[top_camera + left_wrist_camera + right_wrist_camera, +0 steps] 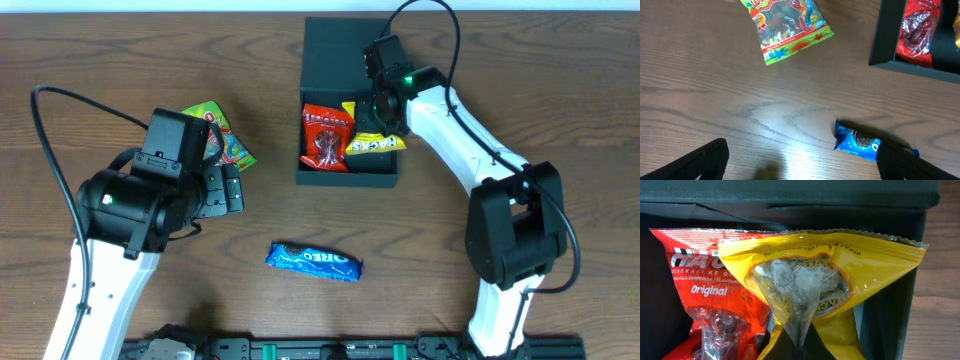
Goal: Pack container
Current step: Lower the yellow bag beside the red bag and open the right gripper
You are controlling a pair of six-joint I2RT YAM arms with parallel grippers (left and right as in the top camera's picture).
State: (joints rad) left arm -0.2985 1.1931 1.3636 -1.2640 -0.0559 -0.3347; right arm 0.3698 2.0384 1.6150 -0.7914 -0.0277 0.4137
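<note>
yellow packet [840, 275] pinched in right gripper [794, 342], half inside container [345, 180] at far centre of table [100, 60], beside red packet [326, 135]. looks like placing step; next: release, lift clear. left gripper [800, 162] spread wide near blue packet [314, 261], green packet [228, 140] nearby.

One box [345, 178], four snack packets (red packet [326, 135], yellow packet [375, 145], green packet [235, 150], blue packet [314, 261], one each), and two grippers, the left gripper [800, 165] and the right gripper [795, 347].
</note>
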